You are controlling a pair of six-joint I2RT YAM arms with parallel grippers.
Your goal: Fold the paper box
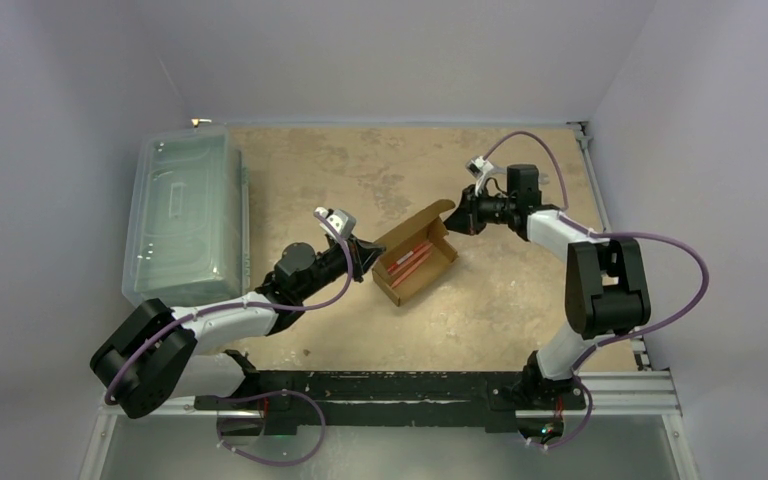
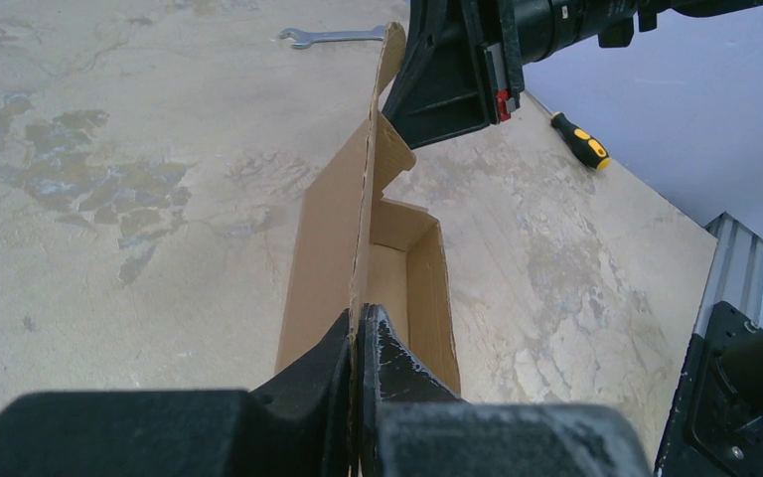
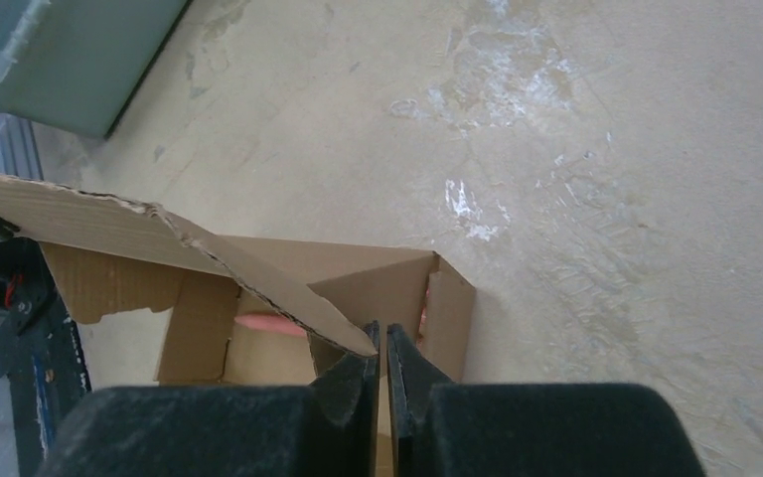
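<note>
The paper box [image 1: 415,262], brown corrugated cardboard, lies half formed in the middle of the table with red marks inside its tray. My left gripper [image 1: 365,255] is at its near-left end. In the left wrist view the left gripper [image 2: 361,318] is shut on the upright long wall of the box [image 2: 328,238]. My right gripper [image 1: 457,215] is at the far-right corner flap. In the right wrist view the right gripper [image 3: 382,333] is closed to a thin slit with nothing in it, and a torn-edged flap of the box [image 3: 258,268] lies across its left finger.
A large clear plastic bin [image 1: 185,215] stands upside down at the left of the table. A wrench [image 2: 330,37] and a yellow-and-black screwdriver [image 2: 581,141] lie on the table beyond the box. Purple walls close in the left, back and right sides.
</note>
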